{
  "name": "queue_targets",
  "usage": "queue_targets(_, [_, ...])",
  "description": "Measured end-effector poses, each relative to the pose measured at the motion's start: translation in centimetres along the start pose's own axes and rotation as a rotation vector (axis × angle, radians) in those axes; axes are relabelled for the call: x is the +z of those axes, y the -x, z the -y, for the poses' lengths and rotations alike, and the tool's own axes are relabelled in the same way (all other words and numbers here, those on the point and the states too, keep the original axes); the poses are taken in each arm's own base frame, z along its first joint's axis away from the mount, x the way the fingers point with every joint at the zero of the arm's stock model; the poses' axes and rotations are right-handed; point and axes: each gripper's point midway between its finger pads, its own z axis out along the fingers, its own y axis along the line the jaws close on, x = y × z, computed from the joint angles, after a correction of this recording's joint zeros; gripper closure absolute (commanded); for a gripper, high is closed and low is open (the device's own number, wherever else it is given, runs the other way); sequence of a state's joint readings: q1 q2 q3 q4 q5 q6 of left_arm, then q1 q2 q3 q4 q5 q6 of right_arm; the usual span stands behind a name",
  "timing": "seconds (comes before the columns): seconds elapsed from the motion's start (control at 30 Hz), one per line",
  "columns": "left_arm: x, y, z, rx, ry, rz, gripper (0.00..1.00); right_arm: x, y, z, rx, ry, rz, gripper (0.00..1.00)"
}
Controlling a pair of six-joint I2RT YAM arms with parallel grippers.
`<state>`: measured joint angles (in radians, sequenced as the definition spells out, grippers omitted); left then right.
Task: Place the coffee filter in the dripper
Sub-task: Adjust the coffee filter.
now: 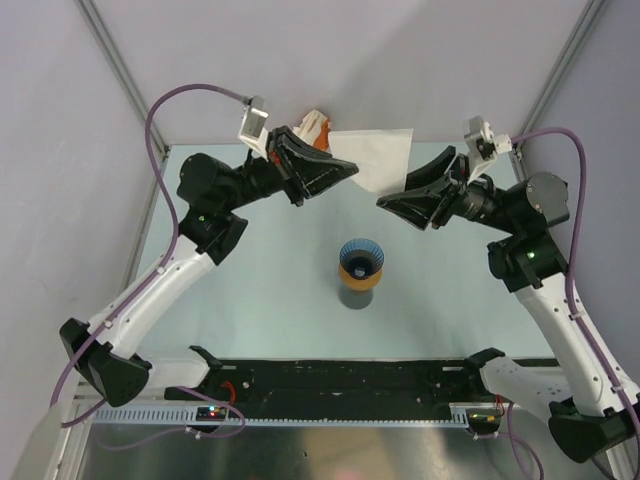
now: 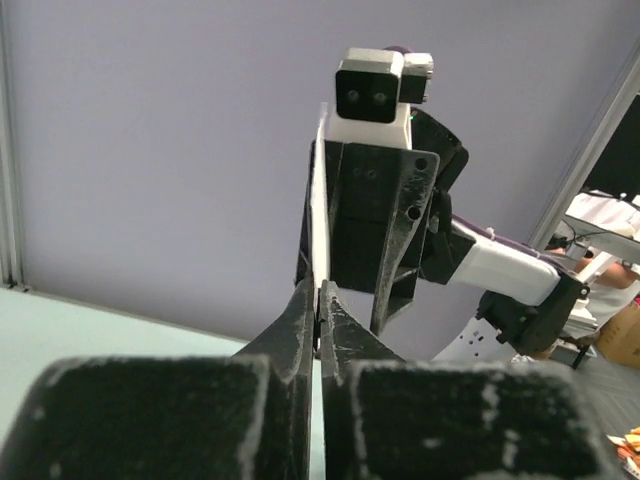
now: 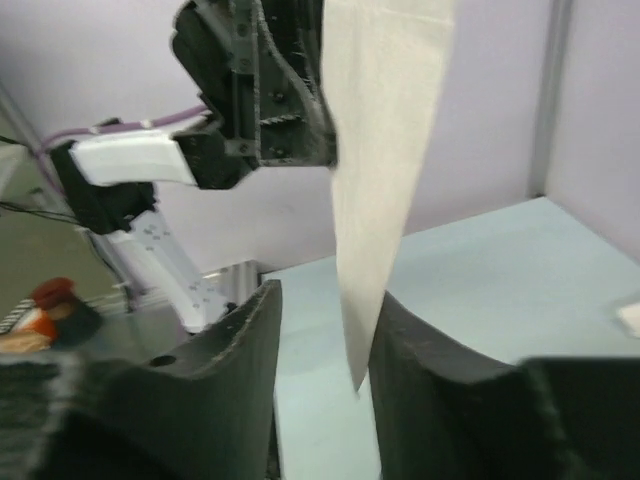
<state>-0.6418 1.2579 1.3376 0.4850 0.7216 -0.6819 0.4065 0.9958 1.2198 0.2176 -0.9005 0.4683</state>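
Observation:
High over the back of the table, my left gripper (image 1: 350,168) is shut on one edge of the white paper coffee filter (image 1: 378,155). In the left wrist view the filter (image 2: 320,190) shows edge-on as a thin white strip rising from the closed jaws (image 2: 320,300). My right gripper (image 3: 325,295) faces it and is open. The filter's pointed lower tip (image 3: 385,150) hangs between its fingers, against the right-hand finger (image 3: 400,330). The blue ribbed dripper (image 1: 360,254) stands mouth-up at the table's middle, below both grippers.
The dripper rests on an orange ring (image 1: 358,277) atop a dark grey cup (image 1: 354,295). An orange-and-white packet (image 1: 315,128) lies at the back edge behind the left gripper. A black rail (image 1: 340,385) runs along the near edge.

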Motion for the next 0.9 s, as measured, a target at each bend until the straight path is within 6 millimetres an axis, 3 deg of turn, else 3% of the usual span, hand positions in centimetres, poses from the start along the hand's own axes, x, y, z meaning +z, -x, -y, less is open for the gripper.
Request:
queue_targets(0.1, [-0.3,-0.6,-0.5,0.003,0.016,-0.035,1.00,-1.6,-0.4,1.1,0.005,-0.066,-0.038,0.26])
queue_targets(0.17, [-0.6,-1.3,-0.9,0.018,0.030,-0.080,1.00,-3.2,-0.5,2.1,-0.004,-0.130,-0.081,0.19])
queue_targets(0.3, [-1.7,-3.7,-1.6,0.079,0.065,-0.237,1.00,-5.7,0.8,3.0,-0.092,-0.226,-0.186,0.17])
queue_targets(0.4, [-2.8,-5.8,-1.8,0.155,0.072,-0.361,1.00,-5.7,2.0,2.0,-0.186,-0.207,-0.267,0.14])
queue_targets(0.47, [-3.5,-7.5,-1.6,0.203,0.062,-0.440,1.00,-5.4,1.7,1.3,-0.227,-0.168,-0.325,0.13])
queue_targets(0.57, [-4.3,-10.1,-0.9,0.260,0.028,-0.552,1.00,-4.8,-0.5,-0.2,-0.254,-0.077,-0.426,0.11])
queue_targets(0.73, [-5.4,-12.5,-0.1,0.319,-0.018,-0.658,1.00,-4.1,-4.5,-1.0,-0.235,0.013,-0.566,0.20])
queue_targets(0.9, [-5.9,-13.6,0.1,0.368,-0.038,-0.707,1.00,-3.7,-7.2,-1.1,-0.230,0.065,-0.659,0.45])
